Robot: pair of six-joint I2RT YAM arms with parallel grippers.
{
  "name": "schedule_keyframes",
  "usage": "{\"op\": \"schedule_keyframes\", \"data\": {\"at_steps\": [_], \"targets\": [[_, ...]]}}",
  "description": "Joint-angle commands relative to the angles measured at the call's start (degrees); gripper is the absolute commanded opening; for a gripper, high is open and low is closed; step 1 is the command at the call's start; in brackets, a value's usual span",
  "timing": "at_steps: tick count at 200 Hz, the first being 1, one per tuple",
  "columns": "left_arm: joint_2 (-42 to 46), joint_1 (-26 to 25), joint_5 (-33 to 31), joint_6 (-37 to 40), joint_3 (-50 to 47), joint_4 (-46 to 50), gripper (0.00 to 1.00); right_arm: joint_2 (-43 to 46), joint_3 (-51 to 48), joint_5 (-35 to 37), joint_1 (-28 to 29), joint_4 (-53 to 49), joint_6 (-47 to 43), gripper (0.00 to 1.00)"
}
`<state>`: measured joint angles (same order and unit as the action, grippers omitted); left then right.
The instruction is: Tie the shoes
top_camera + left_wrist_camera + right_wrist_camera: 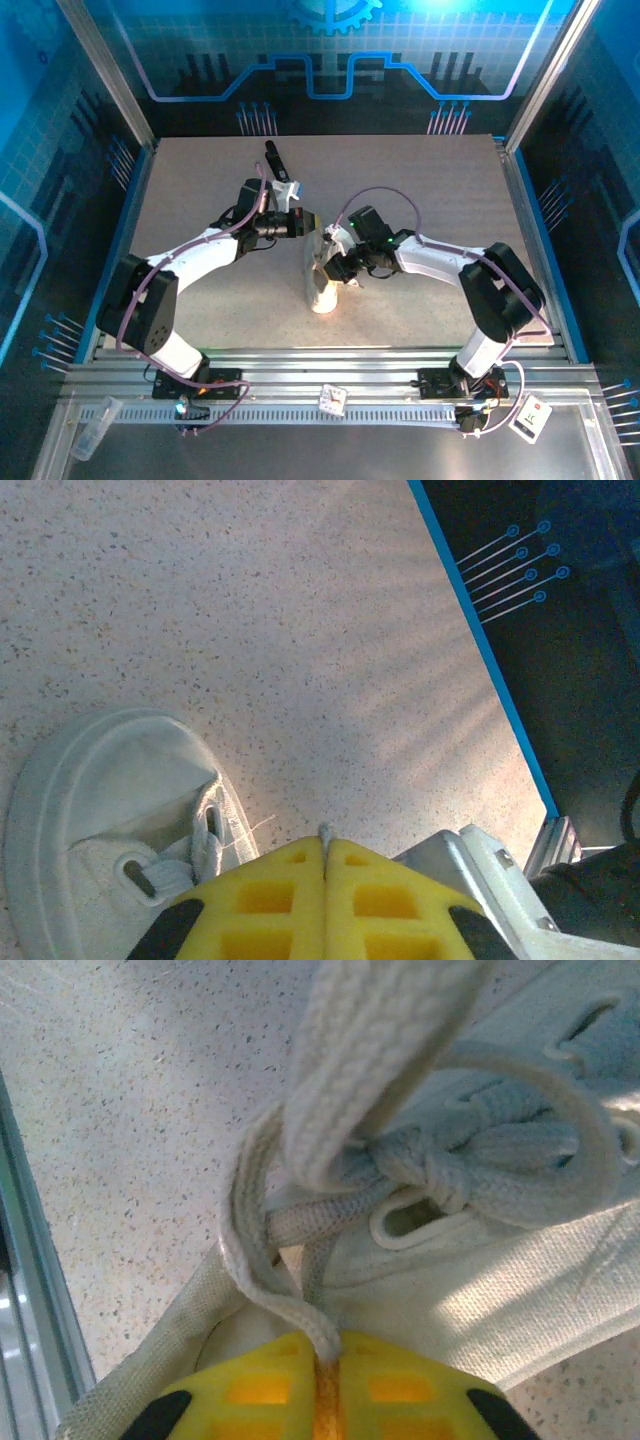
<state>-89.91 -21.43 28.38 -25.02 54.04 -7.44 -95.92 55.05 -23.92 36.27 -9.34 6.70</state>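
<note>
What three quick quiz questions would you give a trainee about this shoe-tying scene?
1. True or false: the left claw is wide open.
2. What does the right claw pinch? A) the white lace B) a sock C) nothing
3. Fill in: the white low-top sneaker stands on a speckled ____.
Key: 1 false, it is shut on a lace end. 2 A. 3 table.

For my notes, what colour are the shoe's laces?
Off-white laces, best seen in the right wrist view.
</note>
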Motion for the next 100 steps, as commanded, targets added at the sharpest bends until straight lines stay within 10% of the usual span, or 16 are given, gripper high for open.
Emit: {"op": "schedule_keyframes", "data": {"at_steps": [1, 100], "targets": [[0.92, 1.03, 1.34, 3.20, 1.82, 2.92, 0.00, 0.58, 1.39, 2.40, 0.11, -0.30, 0.30, 0.24], [2.45, 2.09, 1.51, 3.30, 0.36, 3.40, 0.00, 3.97, 1.43, 0.64, -0.75, -6.48, -7.09, 0.29]]}}
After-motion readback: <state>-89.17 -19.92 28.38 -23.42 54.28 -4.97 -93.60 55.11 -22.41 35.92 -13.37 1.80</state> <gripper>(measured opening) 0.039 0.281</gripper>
